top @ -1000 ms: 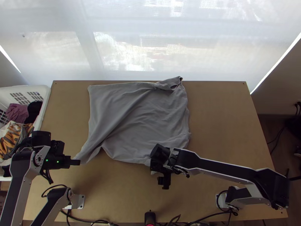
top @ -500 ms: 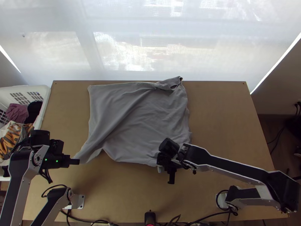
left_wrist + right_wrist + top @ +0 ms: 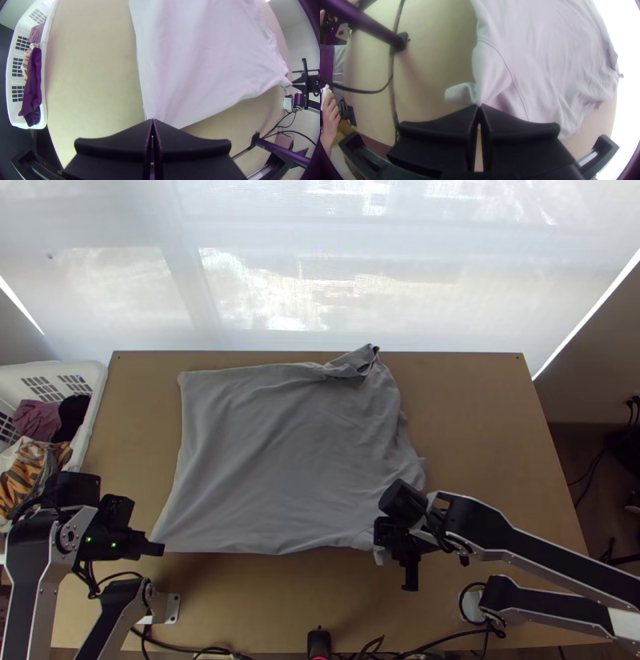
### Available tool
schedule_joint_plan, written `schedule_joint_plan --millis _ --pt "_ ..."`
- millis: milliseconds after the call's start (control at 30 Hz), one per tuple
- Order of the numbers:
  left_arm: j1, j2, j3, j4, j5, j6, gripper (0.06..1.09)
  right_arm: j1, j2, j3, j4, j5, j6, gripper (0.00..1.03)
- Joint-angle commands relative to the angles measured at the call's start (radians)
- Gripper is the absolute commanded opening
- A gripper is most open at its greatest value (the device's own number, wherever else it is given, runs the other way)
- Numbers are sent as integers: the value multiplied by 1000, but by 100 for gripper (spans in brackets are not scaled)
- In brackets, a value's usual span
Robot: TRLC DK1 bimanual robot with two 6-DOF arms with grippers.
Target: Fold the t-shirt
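The grey t-shirt (image 3: 296, 460) lies mostly spread over the middle of the table, its far right part bunched. At its near left corner is my left gripper (image 3: 158, 549); in the left wrist view the left gripper (image 3: 152, 120) is shut on that corner of the shirt (image 3: 206, 60). My right gripper (image 3: 386, 554) stands at the near right edge. In the right wrist view the right gripper (image 3: 479, 106) is shut on a pinched part of the shirt (image 3: 546, 60), beside a seam, with a small flap sticking out.
A white basket (image 3: 94, 396) holding clothes stands at the table's left edge. Bare wooden table (image 3: 480, 420) lies right of the shirt. Cables (image 3: 368, 648) run along the near edge. A person's hand (image 3: 330, 116) shows at the right wrist view's edge.
My right gripper has moved right and toward the near edge, drawing the cloth along. The diagonal fold has flattened and the near edge is straighter. The left gripper has shifted slightly toward the near edge.
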State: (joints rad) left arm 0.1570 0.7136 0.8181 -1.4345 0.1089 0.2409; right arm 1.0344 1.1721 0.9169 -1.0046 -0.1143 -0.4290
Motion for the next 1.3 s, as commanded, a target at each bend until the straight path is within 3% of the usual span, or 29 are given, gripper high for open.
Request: schedule_joint_plan --millis 0,500,533,633,700,767,833,867,1033,1267 --pt "-16 -57 42 -72 -11 29 9 53 -111 5 -143 -15 -14 3" --pt "-65 -62 124 -63 -12 55 9 131 -75 99 -233 -77 -2 3" --pt "-65 -59 121 -55 -12 60 10 131 -75 99 -229 -77 -2 7" --pt "-63 -45 113 -44 -9 67 31 128 -74 99 -223 -77 3 50" --pt "-63 -34 110 -44 -8 80 39 124 -74 96 -221 -77 6 76" --pt "-63 -20 115 -38 -3 89 64 119 -74 91 -221 -76 4 99" --pt "-62 -3 119 -29 0 94 94 115 -74 92 -221 -74 -1 99" --pt "-60 12 122 -23 3 94 102 108 -75 97 -221 -74 -2 99" --pt "24 126 156 158 61 86 102 -65 -38 151 -207 -73 -65 99" --pt "-2 511 322 493 72 -106 102 -249 72 277 -187 -74 -96 99"
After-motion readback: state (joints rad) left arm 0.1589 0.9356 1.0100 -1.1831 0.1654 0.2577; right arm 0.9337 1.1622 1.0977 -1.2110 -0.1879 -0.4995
